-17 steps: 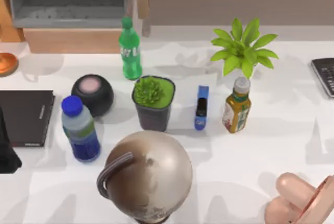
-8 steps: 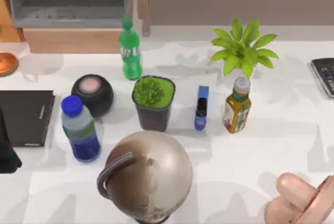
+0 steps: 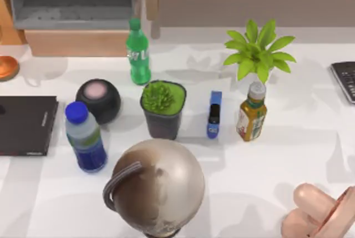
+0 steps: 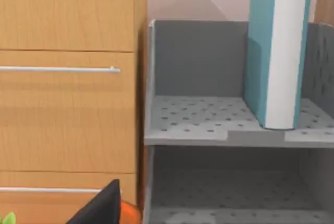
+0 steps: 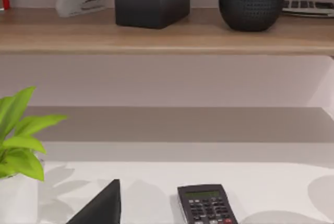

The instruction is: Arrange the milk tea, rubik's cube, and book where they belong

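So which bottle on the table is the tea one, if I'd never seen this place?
Start at the big globe near the front of the white table, then look toward the table's right, past the small blue gadget. The tea bottle stands upright below the leafy green plant. Unlike the green bottle and the blue-capped one, it is amber with a grey cap.

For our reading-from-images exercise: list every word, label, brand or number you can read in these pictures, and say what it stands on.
None can be read.
Green bottle: white label mark, blurred.
Yellow-labelled bottle: label print, too small.
Black book: pale spine marks, illegible.
Calculator: key markings, too small.
Teal book: pale edge blank.
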Controlling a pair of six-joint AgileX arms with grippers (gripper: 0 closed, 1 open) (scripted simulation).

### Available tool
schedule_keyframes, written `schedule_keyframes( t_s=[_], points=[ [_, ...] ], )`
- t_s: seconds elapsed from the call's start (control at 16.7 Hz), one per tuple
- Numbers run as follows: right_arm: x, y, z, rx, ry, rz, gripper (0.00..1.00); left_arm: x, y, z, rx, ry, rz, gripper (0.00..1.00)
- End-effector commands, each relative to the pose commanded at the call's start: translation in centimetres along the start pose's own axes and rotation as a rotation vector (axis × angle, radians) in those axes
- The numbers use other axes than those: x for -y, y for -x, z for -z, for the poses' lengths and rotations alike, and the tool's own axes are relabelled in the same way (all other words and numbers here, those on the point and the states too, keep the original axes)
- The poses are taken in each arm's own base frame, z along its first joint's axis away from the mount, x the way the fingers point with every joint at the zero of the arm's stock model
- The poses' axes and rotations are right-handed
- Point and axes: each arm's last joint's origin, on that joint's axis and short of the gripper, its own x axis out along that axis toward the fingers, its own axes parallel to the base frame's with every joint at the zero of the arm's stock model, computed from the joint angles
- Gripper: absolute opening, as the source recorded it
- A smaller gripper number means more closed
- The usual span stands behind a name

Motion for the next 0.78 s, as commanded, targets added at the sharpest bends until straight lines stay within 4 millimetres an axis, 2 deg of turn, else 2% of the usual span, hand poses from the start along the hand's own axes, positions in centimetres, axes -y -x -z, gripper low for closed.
schedule_keyframes(
  t_s=[0.18,0.36,0.6,0.78],
  points=[
    [0.0,0.0,0.0,0.0,0.0,0.0,1.0,0.8,-4.8,-3.3,-0.025,0.006,0.0,1.0],
    [0.0,0.0,0.0,0.0,0.0,0.0,1.0,2.2,-11.8,-4.0,-0.091,0.005,0.0,1.0],
    [0.0,0.0,0.0,0.0,0.0,0.0,1.0,4.9,-21.2,-1.1,-0.164,-0.005,0.004,1.0],
    [0.0,0.0,0.0,0.0,0.0,0.0,1.0,6.9,-26.3,1.6,-0.168,-0.006,0.004,1.0]
  ],
)
